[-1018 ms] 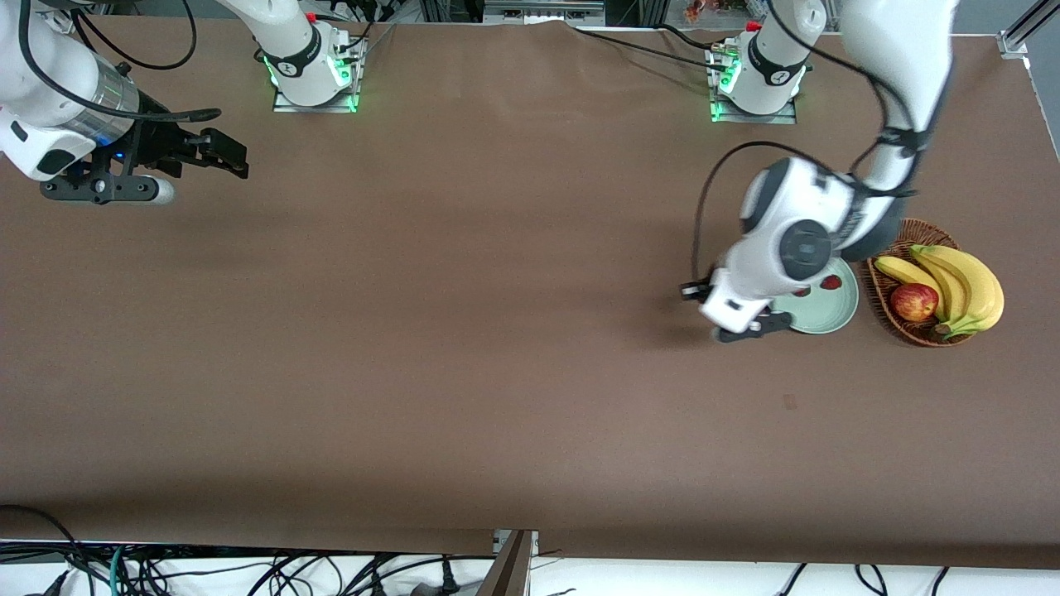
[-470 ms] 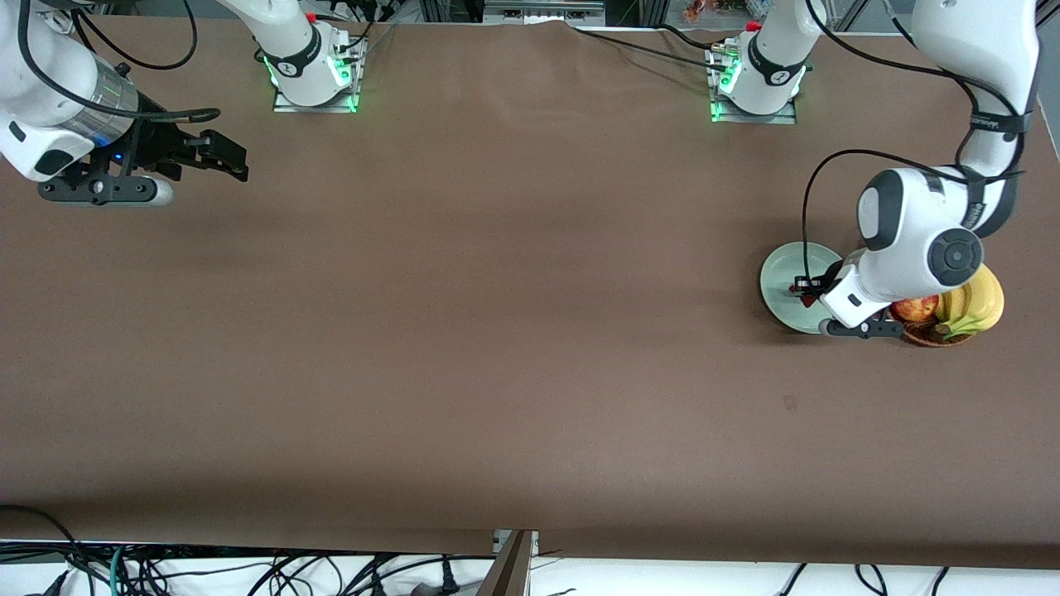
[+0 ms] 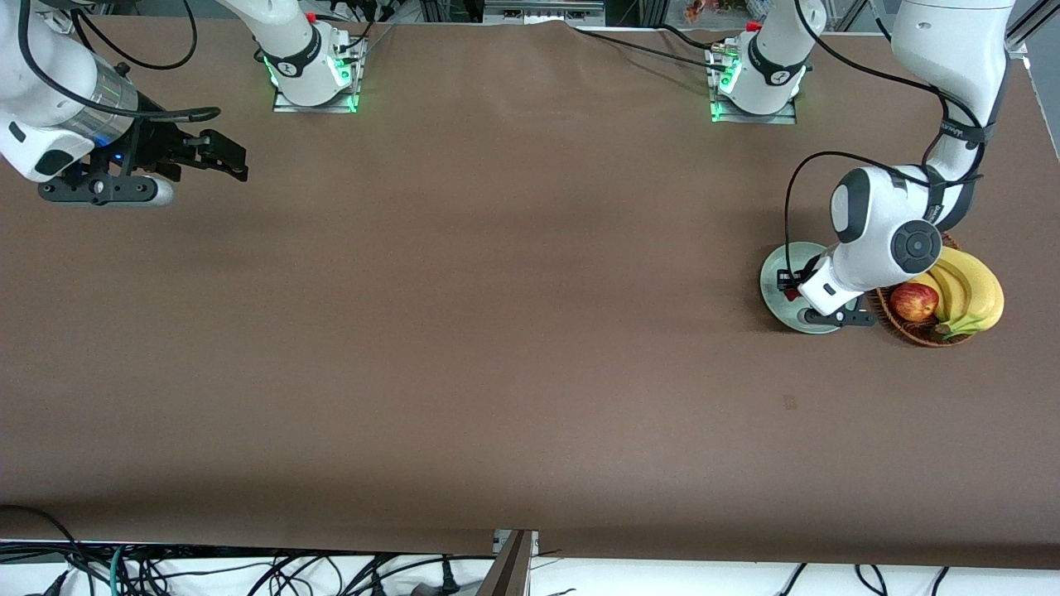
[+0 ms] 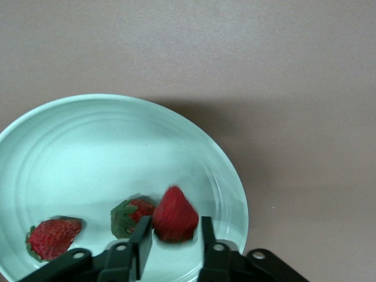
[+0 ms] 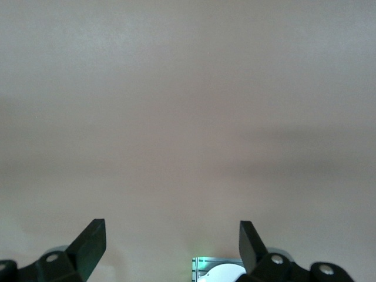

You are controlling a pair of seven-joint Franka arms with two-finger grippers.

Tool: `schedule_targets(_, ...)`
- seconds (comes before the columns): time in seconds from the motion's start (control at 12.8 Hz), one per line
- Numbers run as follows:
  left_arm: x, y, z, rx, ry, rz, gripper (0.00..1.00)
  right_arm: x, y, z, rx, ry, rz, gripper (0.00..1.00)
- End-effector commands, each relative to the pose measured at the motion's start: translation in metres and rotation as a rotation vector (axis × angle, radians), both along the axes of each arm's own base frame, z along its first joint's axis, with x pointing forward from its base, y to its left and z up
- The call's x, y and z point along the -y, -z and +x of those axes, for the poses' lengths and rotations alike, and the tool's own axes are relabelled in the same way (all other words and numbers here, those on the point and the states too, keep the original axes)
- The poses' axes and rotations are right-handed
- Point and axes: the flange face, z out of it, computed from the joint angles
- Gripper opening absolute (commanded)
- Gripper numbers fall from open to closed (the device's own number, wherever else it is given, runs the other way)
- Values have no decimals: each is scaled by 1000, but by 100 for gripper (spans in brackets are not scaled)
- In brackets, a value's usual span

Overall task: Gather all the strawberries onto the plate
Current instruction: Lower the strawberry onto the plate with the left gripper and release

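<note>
Plate (image 4: 70,147): two strawberries (image 4: 51,236) inside. Left gripper (image 4: 174,238) over it, third berry (image 4: 174,214) between my barely parted fingers, apparently releasing. Right gripper (image 5: 170,241) waits, spread wide.

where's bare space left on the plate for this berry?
Free: the plate's wide arc bordered by its rim and the two resting strawberries. Crowded: under the left gripper, where the third strawberry sits between the fingers beside them.
</note>
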Motion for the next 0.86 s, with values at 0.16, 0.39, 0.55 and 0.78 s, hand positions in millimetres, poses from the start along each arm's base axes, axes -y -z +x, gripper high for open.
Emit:
schedule_targets(0.16, 3, -73, 16, 33, 45, -53, 100, 3, -1, -4, 12, -16, -9, 100)
schedule_targets(0.39, 2, -155, 22, 55, 45, -70, 100, 3, -1, -4, 12, -16, -9, 100)
schedule_targets(0.55, 4, -197, 22, 65, 49, -71, 100, 3, 0, -4, 10, -16, -10, 100)
schedule_targets(0.78, 11, -260, 31, 36, 61, -79, 100, 3, 0, -4, 10, -16, -10, 100)
